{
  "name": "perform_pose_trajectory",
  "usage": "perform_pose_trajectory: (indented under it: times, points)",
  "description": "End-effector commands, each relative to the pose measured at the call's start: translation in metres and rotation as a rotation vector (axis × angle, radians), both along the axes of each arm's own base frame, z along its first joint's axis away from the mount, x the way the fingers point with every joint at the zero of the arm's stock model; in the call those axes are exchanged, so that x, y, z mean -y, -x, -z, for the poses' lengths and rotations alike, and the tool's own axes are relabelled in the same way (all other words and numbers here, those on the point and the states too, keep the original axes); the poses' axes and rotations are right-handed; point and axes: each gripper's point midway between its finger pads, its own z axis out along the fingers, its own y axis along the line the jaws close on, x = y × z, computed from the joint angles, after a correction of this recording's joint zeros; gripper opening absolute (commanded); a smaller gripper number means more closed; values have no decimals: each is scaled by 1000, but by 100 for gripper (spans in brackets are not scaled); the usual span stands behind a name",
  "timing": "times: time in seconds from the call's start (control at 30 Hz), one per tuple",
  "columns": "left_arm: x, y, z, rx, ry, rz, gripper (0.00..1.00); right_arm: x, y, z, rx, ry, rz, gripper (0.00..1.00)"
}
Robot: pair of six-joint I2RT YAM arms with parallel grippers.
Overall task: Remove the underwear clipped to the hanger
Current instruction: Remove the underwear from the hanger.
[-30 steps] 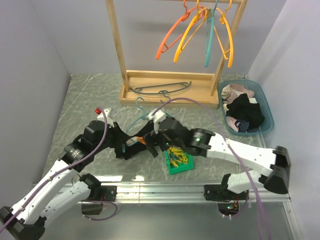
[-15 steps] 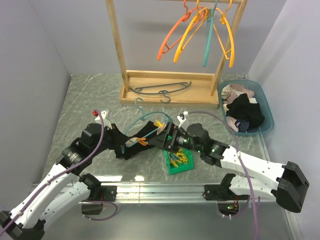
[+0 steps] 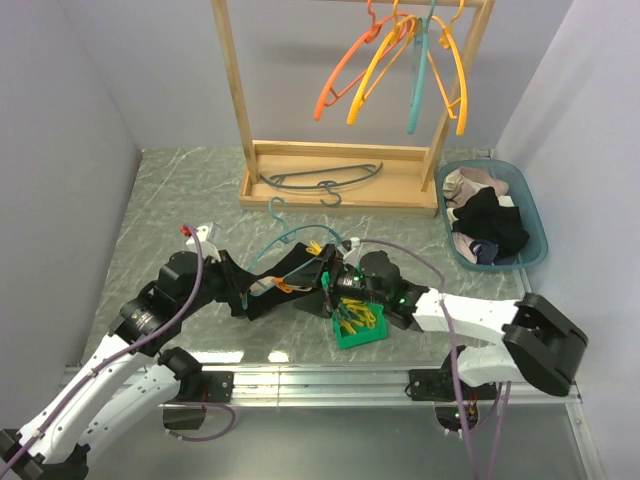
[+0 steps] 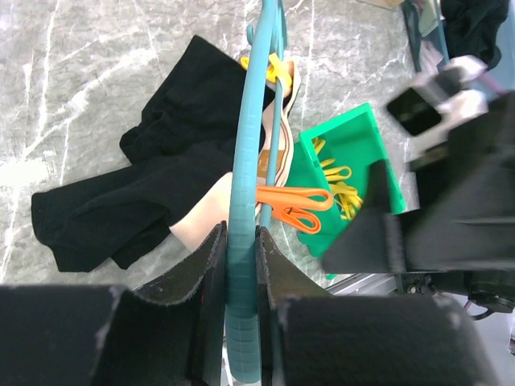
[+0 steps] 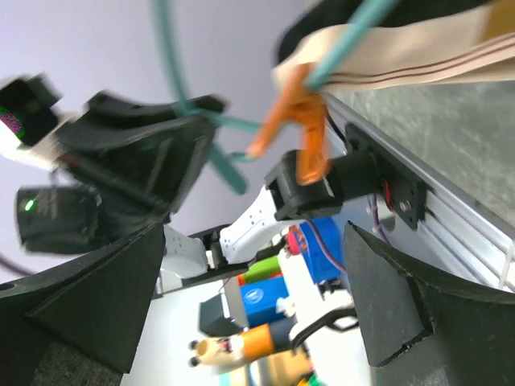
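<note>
Right arm has turned and swung in over last second; my right pincer [image 5: 253,241] now spread wide, orange peg [image 5: 304,141] just ahead, not yet nipped. Left pincer [image 4: 241,245] clenched on teal hanger [image 4: 245,153], steadying it. Black underwear [image 4: 137,181] clipped to hanger, draped on bench [image 3: 170,200] between arms. I judge peg squeeze is next. Green peg box [image 4: 378,173] just beside right wrist, front rail [image 3: 330,380] near; open bench left and rear for pulling cloth free
</note>
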Motion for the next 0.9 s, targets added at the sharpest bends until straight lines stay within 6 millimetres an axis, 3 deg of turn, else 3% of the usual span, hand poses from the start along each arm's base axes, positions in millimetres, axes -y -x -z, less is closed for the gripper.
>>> perform_pose_trajectory:
  times: [0.0, 0.13, 0.33, 0.43, 0.63, 0.87]
  points:
    - [5, -2, -16, 53, 48, 10, 0, -11, 4, -19, -49, -97, -71, 98]
    - [6, -1, -18, 61, 55, 17, 0, -14, -1, -6, -84, -92, -78, 98]
    - [8, 0, -19, 67, 61, 33, 0, -19, -13, -7, -96, -101, -71, 94]
    - [9, 1, -20, 72, 67, 36, 0, -23, -18, 3, -117, -92, -85, 90]
    - [8, 3, -22, 76, 72, 32, 0, -28, -19, 14, -162, -149, -103, 72]
    - [9, 2, -21, 73, 70, 37, 0, -24, -19, 7, -125, -148, -87, 48]
